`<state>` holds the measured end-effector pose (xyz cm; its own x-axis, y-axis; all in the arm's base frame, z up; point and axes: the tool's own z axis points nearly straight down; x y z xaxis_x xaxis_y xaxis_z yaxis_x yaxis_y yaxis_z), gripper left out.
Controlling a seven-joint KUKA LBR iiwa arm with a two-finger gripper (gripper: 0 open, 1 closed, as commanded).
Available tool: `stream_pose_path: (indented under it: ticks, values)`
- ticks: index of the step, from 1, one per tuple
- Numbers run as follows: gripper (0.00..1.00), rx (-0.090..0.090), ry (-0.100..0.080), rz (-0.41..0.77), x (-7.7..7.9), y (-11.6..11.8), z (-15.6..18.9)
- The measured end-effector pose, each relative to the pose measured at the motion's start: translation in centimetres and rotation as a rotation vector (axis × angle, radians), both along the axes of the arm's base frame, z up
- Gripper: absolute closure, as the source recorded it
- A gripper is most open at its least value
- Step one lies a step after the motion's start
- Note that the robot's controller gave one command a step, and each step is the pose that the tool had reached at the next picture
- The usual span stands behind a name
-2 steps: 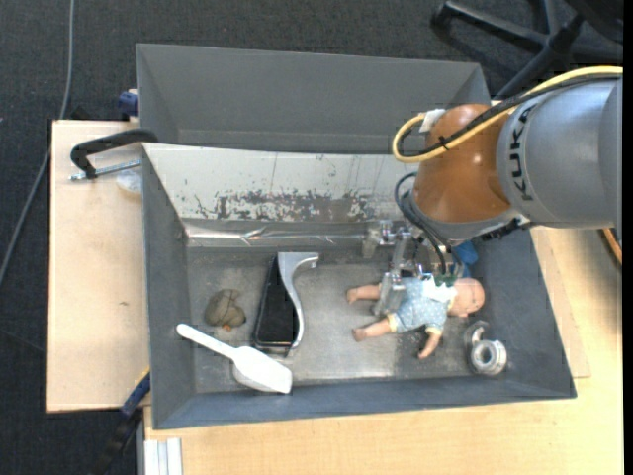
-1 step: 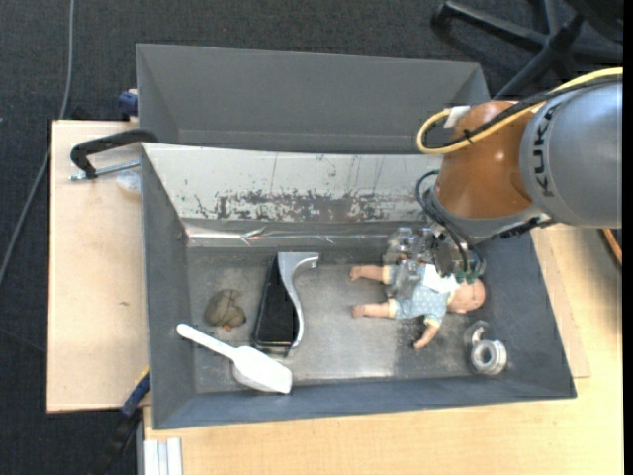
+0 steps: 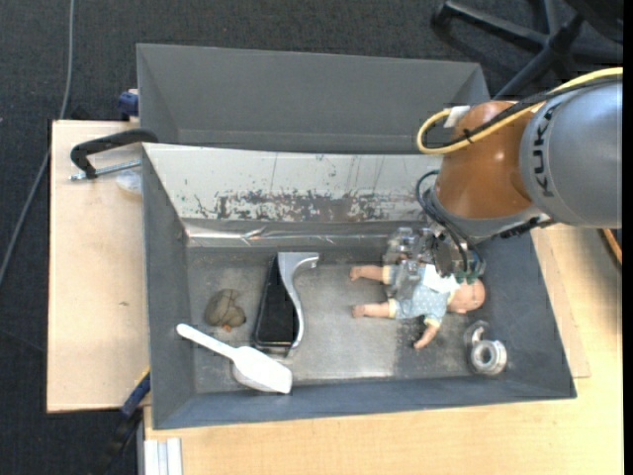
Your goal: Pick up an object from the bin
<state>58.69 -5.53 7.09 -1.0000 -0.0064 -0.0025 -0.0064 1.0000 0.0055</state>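
Doll [image 3: 435,303] = small plastic baby doll in a pale blue dress, lying flat on the floor of the bin [image 3: 168,305], right half, roughly mid-depth. Head points toward the view's right, bare legs stretch left, one arm sticks out toward the front wall. Gripper [image 3: 408,265] sits low over the doll's hip/leg area, just behind the dress, overlapping it from this angle; can't tell if it actually touches. Open or closed: cannot tell, tip is a clutter of metal and wiring against the doll. Nothing visibly lifted, doll looks to be resting on the floor. Arm [image 3: 584,151] comes in over the right rim, orange cover [image 3: 485,171] on the wrist, yellow cable [image 3: 445,127] looped across it. Other items, all apart from the doll: metal ring [image 3: 487,352] near the front right corner, just below the doll's head; black-and-silver tool [image 3: 279,310] centre-left; brown lump [image 3: 226,309] beside it on the left; white scoop [image 3: 242,359] along the front left.
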Motion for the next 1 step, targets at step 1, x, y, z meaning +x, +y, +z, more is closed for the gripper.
stream_pose_path:
  ticks: [1]
  values:
    - [1.00,-0.001,-0.003,-0.018,0.52,0.93,-0.01]
